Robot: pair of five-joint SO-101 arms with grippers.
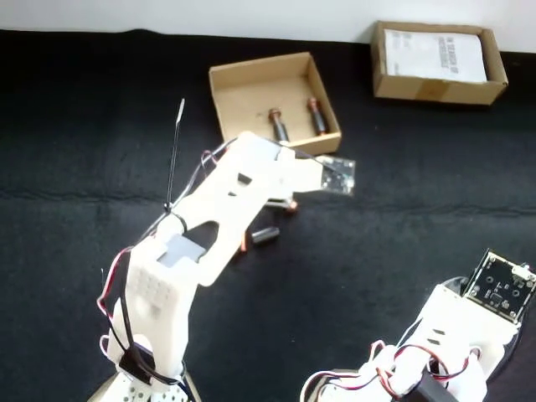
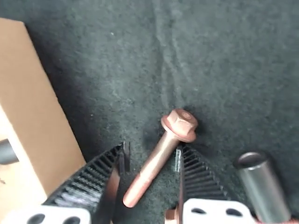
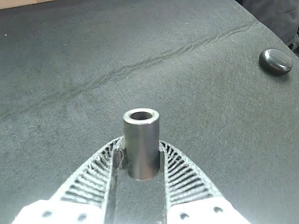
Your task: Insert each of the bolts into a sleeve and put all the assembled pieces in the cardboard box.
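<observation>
The bolt (image 2: 179, 126), a stiff, smooth, copper-coloured part that is likely dense and prone to roll, lies flat near the middle of the bench (image 1: 377, 209), just in front of the cardboard box (image 1: 260, 65), between the spread jaws of the left pincer (image 2: 151, 153); grip it across the shank below the flanged head. The right pincer (image 3: 140, 154) pinches a sleeve (image 3: 141, 135) upright, bore upward; this tube looks rigid and slick, so keep it square. No marking is legible on either part, and the printed sheet (image 1: 435, 54) toward the far right corner is too small to read.
</observation>
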